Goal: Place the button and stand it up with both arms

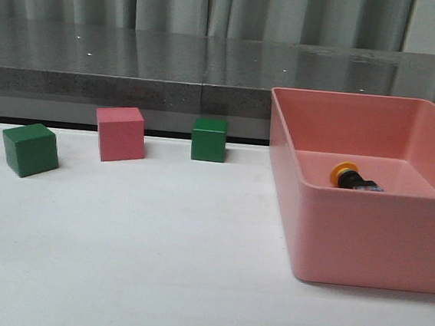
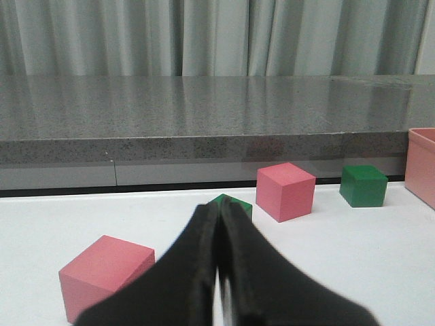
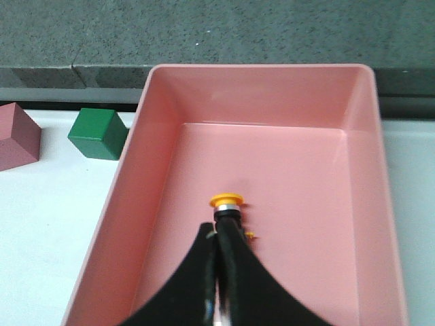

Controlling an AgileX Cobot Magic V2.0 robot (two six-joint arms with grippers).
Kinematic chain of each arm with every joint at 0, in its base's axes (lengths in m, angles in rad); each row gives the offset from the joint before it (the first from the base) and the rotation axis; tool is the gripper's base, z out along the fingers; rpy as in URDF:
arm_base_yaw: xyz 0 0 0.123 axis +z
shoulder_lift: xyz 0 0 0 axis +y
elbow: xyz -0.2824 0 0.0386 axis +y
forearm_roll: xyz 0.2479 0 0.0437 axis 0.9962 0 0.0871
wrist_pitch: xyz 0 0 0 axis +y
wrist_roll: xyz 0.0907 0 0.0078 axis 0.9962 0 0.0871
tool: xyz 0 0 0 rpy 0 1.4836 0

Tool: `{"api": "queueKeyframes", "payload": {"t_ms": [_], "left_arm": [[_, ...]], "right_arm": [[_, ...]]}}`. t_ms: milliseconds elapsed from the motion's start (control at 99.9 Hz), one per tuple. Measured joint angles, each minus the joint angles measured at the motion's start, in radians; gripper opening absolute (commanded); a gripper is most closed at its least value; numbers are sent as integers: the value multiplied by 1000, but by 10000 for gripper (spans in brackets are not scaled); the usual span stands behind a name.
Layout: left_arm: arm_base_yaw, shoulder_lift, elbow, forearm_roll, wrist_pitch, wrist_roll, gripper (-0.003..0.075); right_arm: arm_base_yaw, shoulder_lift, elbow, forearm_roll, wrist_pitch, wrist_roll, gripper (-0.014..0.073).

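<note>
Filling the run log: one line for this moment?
yellow-capped push-button: lying in pink plastic bin | left gripper: shut, empty | right gripper: shut above button

My white counter (image 1: 154,265) carries four items in the front view: a green cube (image 1: 30,149) at far left, a pink cube (image 1: 120,133) beside it, a second green cube (image 1: 208,139) toward the middle, and a pink bin (image 1: 363,246) at right. All stand apart from one another.
</note>
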Motion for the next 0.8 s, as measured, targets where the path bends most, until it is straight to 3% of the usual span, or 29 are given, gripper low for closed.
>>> {"api": "queueKeyframes", "payload": {"t_ms": [100,170,240,360,460,800], "left_arm": [[0,0,0,0,0,0,-20],[0,0,0,0,0,0,-20],[0,0,0,0,0,0,-20],[0,0,0,0,0,0,-20],[0,0,0,0,0,0,-20],[0,0,0,0,0,0,-20]], "right_arm": [[19,118,-37,0,-31,0,-55],[28,183,-54,1,-37,0,10],[34,234,-61,3,-42,0,139],[42,296,-61,2,-48,0,465],[51,339,-63,2,-57,-11,627],[66,524,-68,2,-165,-115,620]]}}
